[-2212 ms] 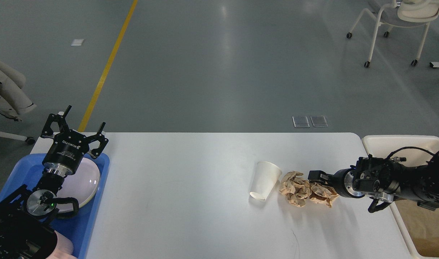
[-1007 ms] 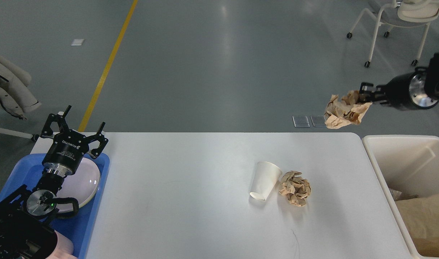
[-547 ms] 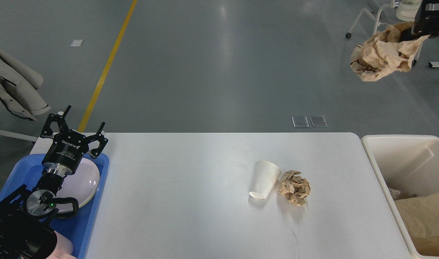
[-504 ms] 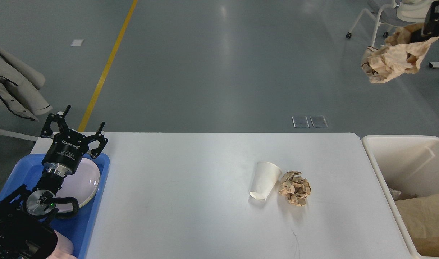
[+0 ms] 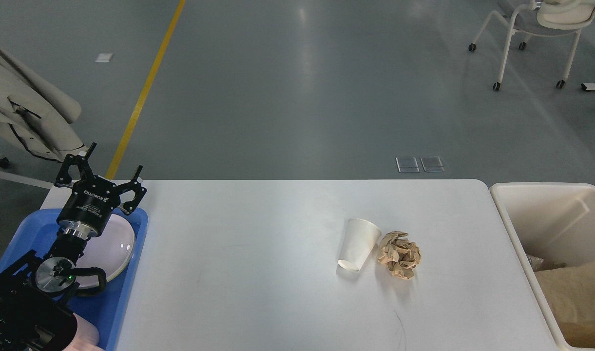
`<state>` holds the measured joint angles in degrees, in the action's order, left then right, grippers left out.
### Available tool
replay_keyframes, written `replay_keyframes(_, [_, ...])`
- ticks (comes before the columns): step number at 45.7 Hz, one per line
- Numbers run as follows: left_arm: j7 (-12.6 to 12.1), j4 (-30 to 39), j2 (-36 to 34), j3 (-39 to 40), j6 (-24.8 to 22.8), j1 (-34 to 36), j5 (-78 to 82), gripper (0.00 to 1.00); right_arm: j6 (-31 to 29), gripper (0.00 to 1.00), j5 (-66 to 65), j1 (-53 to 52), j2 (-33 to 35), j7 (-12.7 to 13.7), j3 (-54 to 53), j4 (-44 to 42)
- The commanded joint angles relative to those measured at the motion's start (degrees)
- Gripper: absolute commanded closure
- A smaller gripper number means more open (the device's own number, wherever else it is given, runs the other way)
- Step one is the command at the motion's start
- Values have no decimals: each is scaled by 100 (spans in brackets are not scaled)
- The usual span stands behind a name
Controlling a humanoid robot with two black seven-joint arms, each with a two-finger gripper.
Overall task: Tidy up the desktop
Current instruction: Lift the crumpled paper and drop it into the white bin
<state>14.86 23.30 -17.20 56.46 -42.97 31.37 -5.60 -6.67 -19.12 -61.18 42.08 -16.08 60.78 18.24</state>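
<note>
A: Head view. What lay where?
B: The desktop [image 5: 258,273] filled the foreground; the bin [image 5: 521,195] stood at its right edge, the tray [image 5: 126,292] at its left.
A: What had changed?
B: The right arm had left the view, its paper wad just showing at the right edge, over the bin. A cup [image 5: 358,243] and a touching wad [image 5: 399,253] remained.
A: Grippers?
B: Left gripper [image 5: 113,163] hung spread and empty; right unseen.

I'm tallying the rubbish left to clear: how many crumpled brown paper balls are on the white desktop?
1. The crumpled paper ball lies on the desktop, right of centre, beside the paper cup. More brown paper sits in the bin, partly cut off.
</note>
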Motion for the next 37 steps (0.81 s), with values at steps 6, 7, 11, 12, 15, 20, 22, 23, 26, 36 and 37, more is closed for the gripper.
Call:
replay_keyframes(6, [-1, -1, -2, -4, 7, 0, -2, 0, 201, 100, 813, 2030, -929, 123, -839, -1068])
replay_keyframes(7, [-1, -1, -2, -4, -1, 0, 7, 0, 236, 100, 813, 2031, -956, 132, -874, -1068])
replay_keyframes(11, [-1, -1, -2, -4, -1, 0, 7, 0, 306, 62, 822, 2040, -1017, 140, -997, -1059])
replay_keyframes(12, [8, -1, -2, -4, -1, 0, 7, 0, 306, 34, 822, 2040, -1026, 140, -1032, -1059])
replay_keyframes(15, [8, -9, -2, -4, 7, 0, -2, 0, 306, 0, 822, 2040, -1026, 140, -1138, -1042])
replay_keyframes(20, [-1, -9, -2, -4, 8, 0, -2, 0, 289, 0, 822, 2040, -1044, 140, -1138, -1042])
replay_keyframes(22, [8, -1, -2, -4, -1, 0, -2, 0, 262, 0, 813, 2031, -1035, 140, -1138, -1033])
replay_keyframes(23, [8, -1, -2, -4, -1, 0, 7, 0, 236, 0, 813, 2022, -1035, 132, -1130, -1024])
replay_keyframes(26, [-1, -9, -2, -4, -1, 0, -2, 0, 166, 0, 752, 1969, -1000, 132, -1121, -1015])
replay_keyframes(36, [-1, -1, -2, 5, -1, 0, -2, 0, -1747, 0, -46, -531, -307, 114, -472, 520])
replay_keyframes(37, [-1, -1, 6, 5, -1, 0, -2, 0, -2064, 0, -240, -1058, -236, 123, -288, 888])
